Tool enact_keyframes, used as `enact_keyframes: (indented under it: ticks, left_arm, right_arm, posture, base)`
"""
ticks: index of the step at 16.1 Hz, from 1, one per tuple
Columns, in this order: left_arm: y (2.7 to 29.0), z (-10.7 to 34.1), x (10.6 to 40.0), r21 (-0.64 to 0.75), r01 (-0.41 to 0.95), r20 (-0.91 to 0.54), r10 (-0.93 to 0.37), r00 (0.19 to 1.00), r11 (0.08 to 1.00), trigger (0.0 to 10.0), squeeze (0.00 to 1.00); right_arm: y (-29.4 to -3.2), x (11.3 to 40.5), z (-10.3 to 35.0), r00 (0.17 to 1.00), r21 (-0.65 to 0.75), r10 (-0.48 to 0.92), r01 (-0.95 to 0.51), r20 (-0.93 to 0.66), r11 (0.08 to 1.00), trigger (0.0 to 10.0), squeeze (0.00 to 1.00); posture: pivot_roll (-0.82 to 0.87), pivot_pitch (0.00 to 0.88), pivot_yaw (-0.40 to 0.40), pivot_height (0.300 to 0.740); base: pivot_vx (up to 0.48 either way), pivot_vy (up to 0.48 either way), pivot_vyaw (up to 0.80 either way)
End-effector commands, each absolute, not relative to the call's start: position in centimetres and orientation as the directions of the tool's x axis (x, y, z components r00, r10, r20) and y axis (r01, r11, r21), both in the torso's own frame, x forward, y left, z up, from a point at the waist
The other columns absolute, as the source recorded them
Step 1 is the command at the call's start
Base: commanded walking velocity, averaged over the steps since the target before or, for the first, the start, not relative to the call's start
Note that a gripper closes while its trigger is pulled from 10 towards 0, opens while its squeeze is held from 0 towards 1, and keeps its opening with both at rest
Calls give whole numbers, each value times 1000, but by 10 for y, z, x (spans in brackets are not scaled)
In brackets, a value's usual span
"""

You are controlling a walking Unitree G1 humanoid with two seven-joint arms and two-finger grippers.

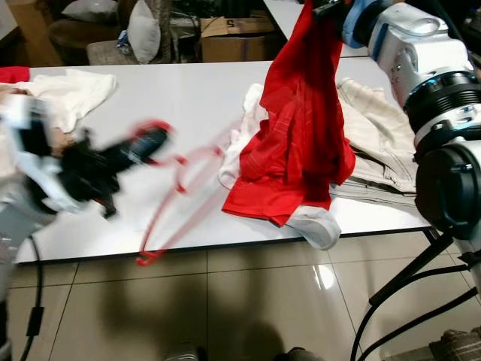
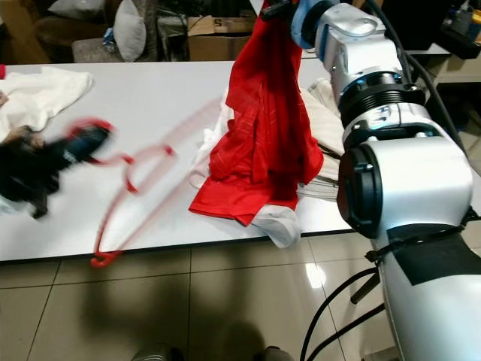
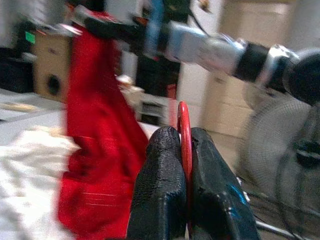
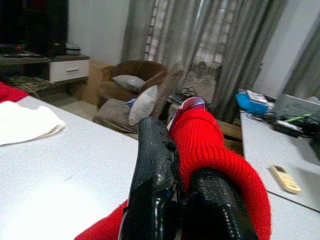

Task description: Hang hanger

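The left gripper pinches a red hanger (blurred) over the white table. The right gripper clamps a red shirt's collar, the cloth draping onto pale clothes below. Beyond the fingers: an armchair, curtains.

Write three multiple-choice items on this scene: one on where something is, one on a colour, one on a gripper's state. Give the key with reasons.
1. Where does the lower end of the red shirt rest?
A. on the floor
B. on the white table
C. on a chair

2. What colour is the hanger?
A. red
B. blue
C. black

3. What is the left gripper doing?
A. hanging open
B. shut on a white cloth
C. shut on the hanger

Key: 1 B, the shirt's hem lies on the tabletop while the right gripper holds its collar up. 2 A, its blurred outline is red. 3 C, the left wrist view shows the red wire pinched between both fingers.
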State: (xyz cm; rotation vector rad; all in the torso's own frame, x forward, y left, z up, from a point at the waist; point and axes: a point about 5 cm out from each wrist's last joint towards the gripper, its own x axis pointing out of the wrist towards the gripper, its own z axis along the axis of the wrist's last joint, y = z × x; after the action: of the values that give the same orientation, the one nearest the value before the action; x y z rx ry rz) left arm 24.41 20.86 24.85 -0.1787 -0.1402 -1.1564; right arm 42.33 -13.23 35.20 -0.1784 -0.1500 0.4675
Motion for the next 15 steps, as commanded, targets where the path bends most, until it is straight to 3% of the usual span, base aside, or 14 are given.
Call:
enact_keyframes:
  ticks: [1,4,6,9,13,14,15]
  left_arm:
    - [197,244,244,-69,935,162,-921,355,348,10000,0]
    - [174,231,255,-70,939,87,-935,343,337,10000,0]
    - [153,214,285,-3,887,-15,-887,461,461,10000,0]
    - [124,196,321,91,811,-96,-805,585,578,10000,0]
    - [140,213,361,277,646,-79,-654,753,711,10000,0]
    - [149,235,375,312,560,-4,-588,809,768,10000,0]
    - [161,280,393,374,421,142,-500,854,826,10000,0]
  right_arm:
    - [-130,422,356,870,-196,480,-453,117,869,10000,0]
    - [-124,421,363,850,-191,510,-483,132,854,10000,0]
    - [-117,418,371,821,-174,551,-527,152,832,10000,0]
    - [-115,412,384,747,-152,641,-622,177,768,10000,0]
    - [-125,400,422,693,-191,658,-632,296,751,10000,0]
    - [-126,390,447,620,-206,670,-653,407,729,10000,0]
    - [-129,370,484,494,-242,683,-685,538,687,10000,0]
  posture:
    - [-74,0,20,740]
    - [-74,0,20,740]
    - [-85,0,26,740]
    - [-95,0,29,740]
    - [-118,0,59,740]
    - [-119,0,60,740]
    - [-116,0,57,740]
  base:
    - [0,0,0]
    - [0,0,0]
    - [0,0,0]
    - [0,0,0]
    - [0,0,0]
    - [0,0,0]
    - [0,0,0]
